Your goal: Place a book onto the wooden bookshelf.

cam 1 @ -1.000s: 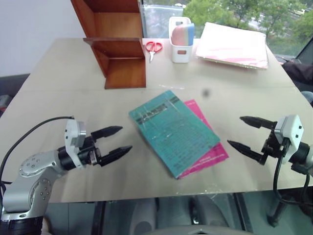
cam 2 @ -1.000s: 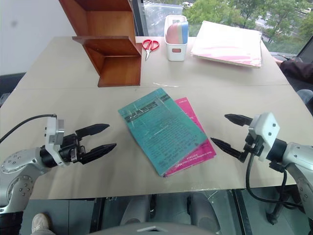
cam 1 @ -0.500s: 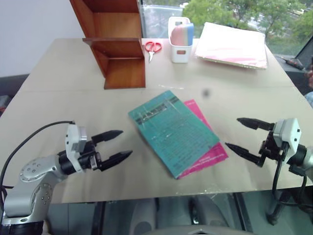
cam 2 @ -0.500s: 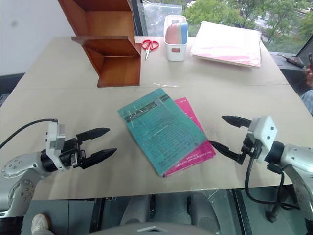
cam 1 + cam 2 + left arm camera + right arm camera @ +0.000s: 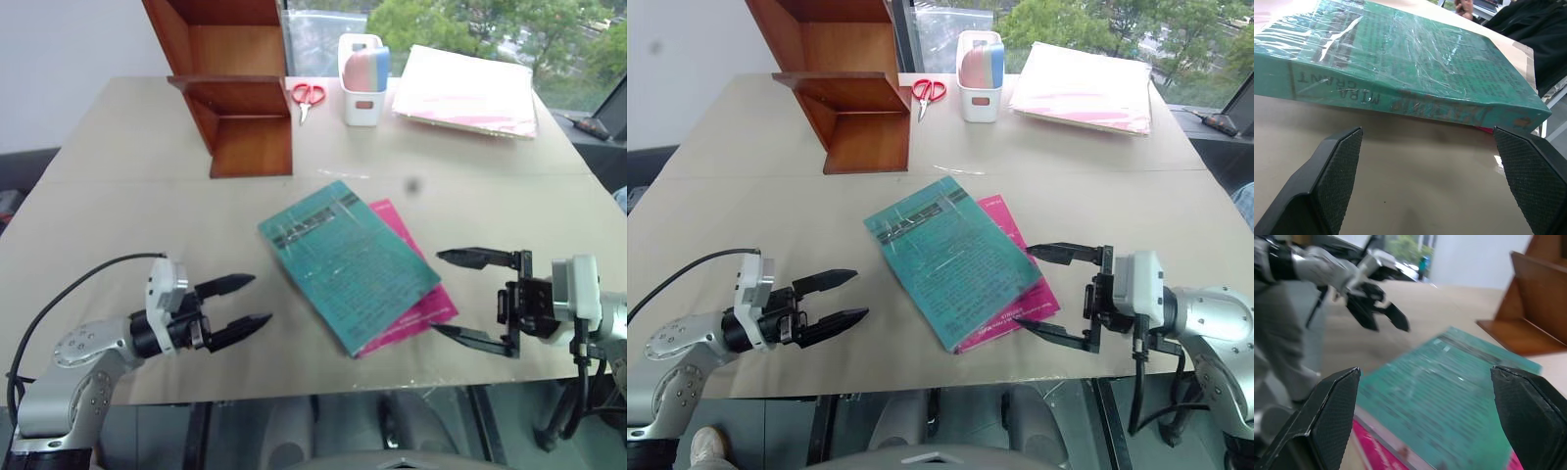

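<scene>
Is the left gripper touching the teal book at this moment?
Apart. In the left eye view, bare table separates the open left gripper from the book; the left wrist view shows the same gap.

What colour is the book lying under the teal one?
Magenta pink, peeking out beneath the teal book; clearest in the right eye view.

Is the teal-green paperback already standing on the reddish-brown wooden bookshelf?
No, the teal-green paperback lies flat on the table, apart from the reddish-brown wooden bookshelf.

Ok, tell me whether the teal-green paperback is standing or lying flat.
Lying flat: the teal-green paperback rests cover-up on the magenta-pink paperback.
</scene>
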You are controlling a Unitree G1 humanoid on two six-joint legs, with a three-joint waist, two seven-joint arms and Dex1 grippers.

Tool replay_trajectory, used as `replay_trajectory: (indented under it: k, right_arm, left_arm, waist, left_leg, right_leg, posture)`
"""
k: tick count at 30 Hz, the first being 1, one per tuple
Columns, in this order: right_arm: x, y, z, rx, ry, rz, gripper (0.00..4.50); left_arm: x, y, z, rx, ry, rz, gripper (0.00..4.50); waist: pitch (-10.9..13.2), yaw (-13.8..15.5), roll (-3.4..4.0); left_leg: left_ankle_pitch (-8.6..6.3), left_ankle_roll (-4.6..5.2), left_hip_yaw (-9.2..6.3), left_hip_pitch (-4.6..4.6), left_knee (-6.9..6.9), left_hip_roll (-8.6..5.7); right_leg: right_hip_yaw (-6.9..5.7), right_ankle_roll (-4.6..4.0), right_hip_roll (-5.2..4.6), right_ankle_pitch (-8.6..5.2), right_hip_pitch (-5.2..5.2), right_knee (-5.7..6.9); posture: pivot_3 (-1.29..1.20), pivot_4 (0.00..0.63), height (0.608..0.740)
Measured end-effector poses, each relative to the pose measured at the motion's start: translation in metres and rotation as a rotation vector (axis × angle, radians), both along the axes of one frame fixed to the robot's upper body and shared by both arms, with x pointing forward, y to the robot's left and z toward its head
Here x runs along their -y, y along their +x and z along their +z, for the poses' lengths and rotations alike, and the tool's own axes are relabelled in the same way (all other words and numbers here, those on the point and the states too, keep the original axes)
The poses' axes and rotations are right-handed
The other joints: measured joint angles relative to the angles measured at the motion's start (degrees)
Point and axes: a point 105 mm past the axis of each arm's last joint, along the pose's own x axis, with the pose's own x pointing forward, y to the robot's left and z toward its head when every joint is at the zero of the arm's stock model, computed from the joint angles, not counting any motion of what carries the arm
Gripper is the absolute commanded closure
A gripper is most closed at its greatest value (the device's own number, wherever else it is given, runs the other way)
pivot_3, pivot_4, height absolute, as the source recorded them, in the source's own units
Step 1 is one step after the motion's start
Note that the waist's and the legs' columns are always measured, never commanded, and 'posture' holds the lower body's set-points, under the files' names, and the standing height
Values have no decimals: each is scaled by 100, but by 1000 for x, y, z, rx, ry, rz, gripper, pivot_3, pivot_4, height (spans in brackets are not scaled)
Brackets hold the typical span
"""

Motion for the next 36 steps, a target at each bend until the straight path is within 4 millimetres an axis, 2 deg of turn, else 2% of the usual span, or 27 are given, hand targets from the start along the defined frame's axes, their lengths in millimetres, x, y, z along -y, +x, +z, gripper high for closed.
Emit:
replay_trajectory:
  k: [4,7,10,12,17,21,33,36]
  right_arm:
    - [0,0,0,-6,1,3,142]
    - [1,0,-1,-13,-13,2,142]
    - [1,0,-1,-15,-20,1,142]
    - [1,0,-1,-14,-22,-1,142]
    - [1,-1,-3,-18,-32,-10,142]
    - [3,-1,-3,-19,-32,-39,142]
    - [4,-2,-2,-18,-46,-59,142]
    - [5,-1,-3,-22,-50,-63,0]
  left_arm:
    - [2,2,-5,-158,-95,58,33]
    - [11,1,-6,-394,-220,84,33]
    - [24,-10,-11,-641,-311,79,33]
    - [32,-10,-10,-705,-373,86,33]
    - [48,7,-1,-772,-555,152,33]
    - [58,17,-6,-852,-654,242,33]
    - [71,46,-12,-939,-721,351,33]
    - [77,49,-15,-963,-711,327,787]
  waist:
    - [0,5,0]
    - [0,0,-1]
    - [0,-22,0]
    - [0,-12,0]
    - [0,12,-2]
    - [-1,7,-3]
    - [-2,16,-2]
    - [-2,17,-1]
  left_leg:
    - [0,0,-3,-1,2,1]
    - [0,0,-7,0,9,1]
    - [0,0,-6,4,12,1]
    - [0,0,-9,6,17,1]
    - [1,0,-13,7,42,-2]
    - [1,0,-11,8,52,-2]
    - [2,-1,-12,8,58,-6]
    - [2,-1,-11,7,58,-7]
  right_leg:
    - [-2,0,0,0,0,4]
    - [-4,1,0,0,0,15]
    - [-1,1,0,0,-1,27]
    - [-1,0,0,-1,-1,39]
    - [0,-1,-2,-1,0,69]
    - [5,-1,-2,-1,1,74]
    - [5,-2,3,-1,1,75]
    - [6,-1,2,-1,1,74]
  posture:
    - [0,150,740]
    - [0,150,740]
    - [0,150,740]
    - [0,150,740]
    - [0,150,740]
    - [0,150,740]
    - [0,150,740]
    - [0,150,740]
